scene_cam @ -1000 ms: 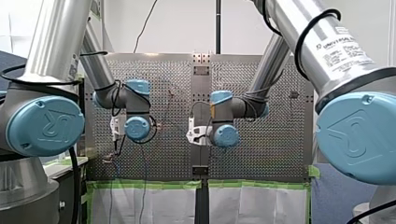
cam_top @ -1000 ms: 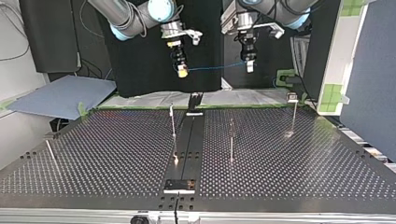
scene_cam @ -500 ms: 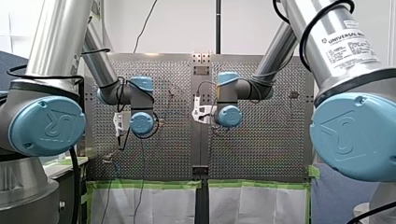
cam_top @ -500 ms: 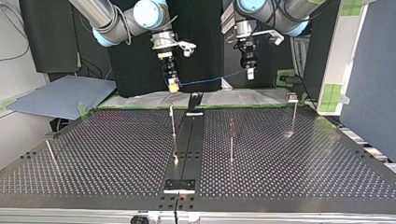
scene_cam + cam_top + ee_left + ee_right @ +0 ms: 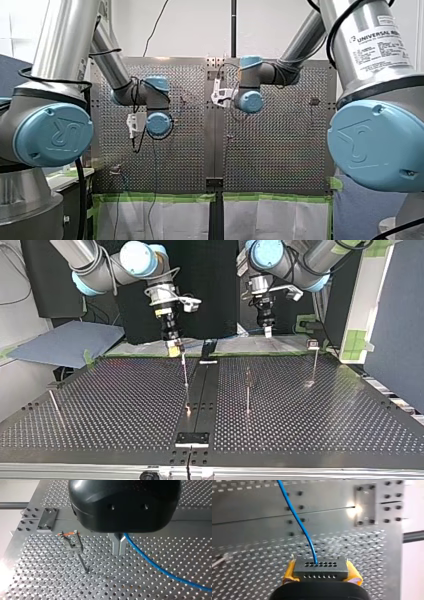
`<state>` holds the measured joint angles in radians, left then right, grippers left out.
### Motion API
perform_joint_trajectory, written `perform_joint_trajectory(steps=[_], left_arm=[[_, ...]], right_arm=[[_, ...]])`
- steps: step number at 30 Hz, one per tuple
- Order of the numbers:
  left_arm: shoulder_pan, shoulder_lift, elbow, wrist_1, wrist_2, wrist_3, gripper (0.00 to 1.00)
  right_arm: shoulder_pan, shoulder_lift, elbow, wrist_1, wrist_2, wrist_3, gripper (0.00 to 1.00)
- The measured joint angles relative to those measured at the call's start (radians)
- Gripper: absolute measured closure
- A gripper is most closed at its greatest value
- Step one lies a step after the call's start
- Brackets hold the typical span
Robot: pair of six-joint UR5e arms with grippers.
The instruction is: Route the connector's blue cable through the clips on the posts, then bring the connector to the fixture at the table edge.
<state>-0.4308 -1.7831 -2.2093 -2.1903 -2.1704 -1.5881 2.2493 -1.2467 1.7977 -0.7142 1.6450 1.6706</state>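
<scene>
In the right wrist view a grey connector (image 5: 320, 567) with rows of holes sits clamped between the yellow pads (image 5: 289, 573) of my right gripper (image 5: 321, 576). Its blue cable (image 5: 299, 520) runs away over the table. In the top view my right gripper (image 5: 173, 346) hangs just beside the top of a thin post (image 5: 185, 367). My left gripper (image 5: 268, 331) hovers further to that view's right. Its metal fingers (image 5: 116, 546) are shut, and the blue cable (image 5: 150, 562) leaves them sideways. A post with a clip (image 5: 73, 542) stands beside them.
More posts stand on the perforated table (image 5: 125, 405): one (image 5: 247, 387) right of the centre rail, one (image 5: 314, 360) at the far right, one (image 5: 52, 405) at the left. A black bracket (image 5: 207, 347) sits at the far edge and a plate (image 5: 191, 439) at the near edge.
My right gripper has carried the connector up and toward the top view's left, reaching the post's top. My left gripper has risen a little, still gripping the cable.
</scene>
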Motion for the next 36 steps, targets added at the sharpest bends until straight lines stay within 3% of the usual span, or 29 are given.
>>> perform_joint_trajectory(steps=[5, 20, 36], left_arm=[[0.013, 0.0, 0.041, -0.027, -0.008, -0.002, 1.0], [0.06, -0.001, 0.174, -0.108, 0.003, -0.026, 1.0], [0.102, -0.001, 0.231, -0.137, 0.042, -0.03, 1.0]], right_arm=[[-0.019, -0.006, -0.014, 0.005, -0.033, 0.02, 1.0], [-0.064, -0.002, -0.02, 0.031, -0.077, 0.035, 1.0], [-0.073, 0.044, -0.082, 0.054, -0.137, 0.043, 1.0]])
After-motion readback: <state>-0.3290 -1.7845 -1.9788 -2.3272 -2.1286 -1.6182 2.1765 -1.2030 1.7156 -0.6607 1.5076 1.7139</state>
